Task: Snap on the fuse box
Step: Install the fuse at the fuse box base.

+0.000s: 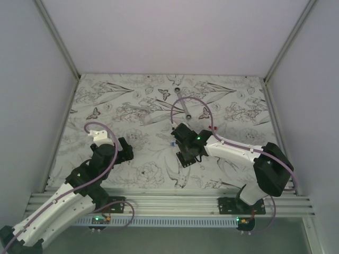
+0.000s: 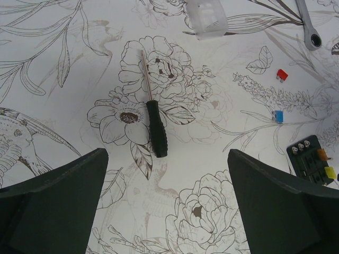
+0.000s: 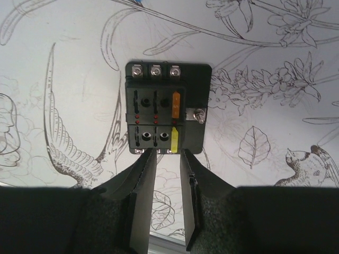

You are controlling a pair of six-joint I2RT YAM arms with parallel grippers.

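Right wrist view: the fuse box (image 3: 164, 108) lies flat on the counter (image 3: 69, 63), face up and uncovered, with two seated fuses (image 3: 176, 105) in its right-hand slots. The right pincer (image 3: 164, 154) sits at the box's near edge, jaws narrowly apart with counter showing between them. Whether the tips nip the rim cannot be told.

Left wrist view: the left pincer (image 2: 167, 153) hangs wide open and empty above a screwdriver (image 2: 157, 129). A clear cover (image 2: 207, 18) rests at the far edge of the frame, well apart from the box. A red fuse (image 2: 282, 75) and a blue fuse (image 2: 278, 116) lie loose between cover and box.

Likely hazards:
- **Sliding:** the box looks unrestrained, so a downward press may push it along the counter rather than seat the cover.
- **Skewed fit:** a cover lowered at a tilt may catch on one side only and jam, or ride up on the seated fuses.
- **Slipping grip:** the cover is thin, smooth and clear, so it may slip or flex in the jaws.
- **Scattered parts:** an arm sweeping toward the cover may knock the loose fuses or roll the screwdriver.
- **Blocked seat:** the right pincer at the rim may block the cover's near edge unless it is moved clear.
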